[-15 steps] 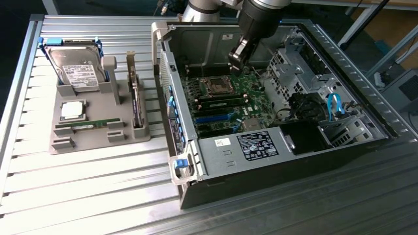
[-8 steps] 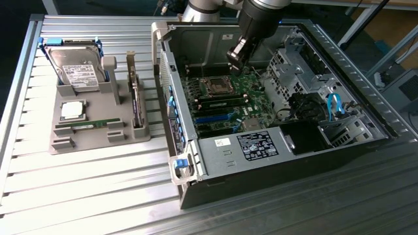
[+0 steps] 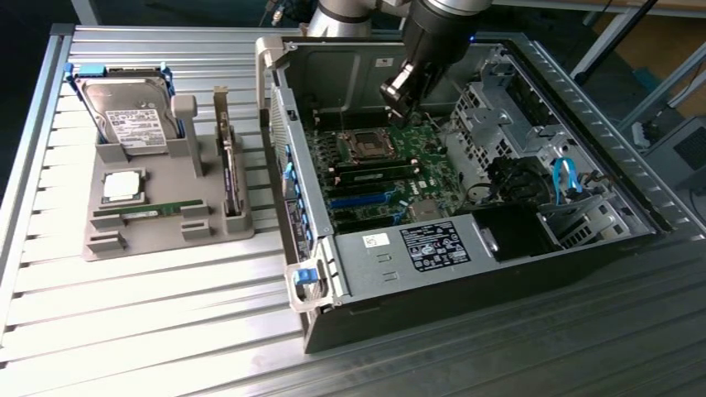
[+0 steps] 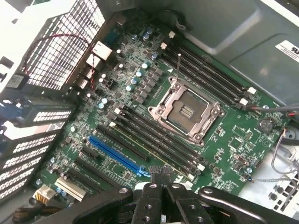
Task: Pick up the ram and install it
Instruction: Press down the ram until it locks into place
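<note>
Gripper [image 4: 161, 173] fingers are seen pressed together with nothing between them, hung over the motherboard [image 3: 381, 169] inside the open computer case [image 3: 464, 256], upper centre of the exterior view. Ram [image 3: 145, 211] is seen lying flat in the grey holder tray [image 3: 165, 240] at the exterior view's left, below the processor chip [image 3: 122, 185] and hard drive [image 3: 132, 116].

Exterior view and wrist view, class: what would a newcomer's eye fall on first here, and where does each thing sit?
First, the open computer case on the exterior view's right, its green motherboard exposed with the empty processor socket at its middle. Above it hangs the dark robot arm, its tool shut and empty over the memory slots. On the exterior view's left a grey holder keeps the hard drive, the processor chip and the ram.
</note>
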Controlling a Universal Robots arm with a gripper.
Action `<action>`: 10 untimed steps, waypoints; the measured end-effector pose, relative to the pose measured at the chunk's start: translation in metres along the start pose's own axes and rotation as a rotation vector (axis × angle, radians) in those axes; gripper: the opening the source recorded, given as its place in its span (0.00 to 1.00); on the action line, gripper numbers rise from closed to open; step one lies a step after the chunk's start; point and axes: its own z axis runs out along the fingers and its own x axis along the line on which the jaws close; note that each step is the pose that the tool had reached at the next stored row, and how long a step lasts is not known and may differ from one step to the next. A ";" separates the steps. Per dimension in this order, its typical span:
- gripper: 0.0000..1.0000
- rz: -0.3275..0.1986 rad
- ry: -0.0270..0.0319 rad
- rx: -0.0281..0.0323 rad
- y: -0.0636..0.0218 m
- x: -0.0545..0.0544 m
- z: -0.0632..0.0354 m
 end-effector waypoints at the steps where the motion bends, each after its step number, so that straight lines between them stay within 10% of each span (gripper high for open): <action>1: 0.10 0.013 -0.0002 0.0001 0.0000 0.000 0.0000; 10: 0.10 0.126 -0.0017 0.0009 0.0000 0.000 0.0000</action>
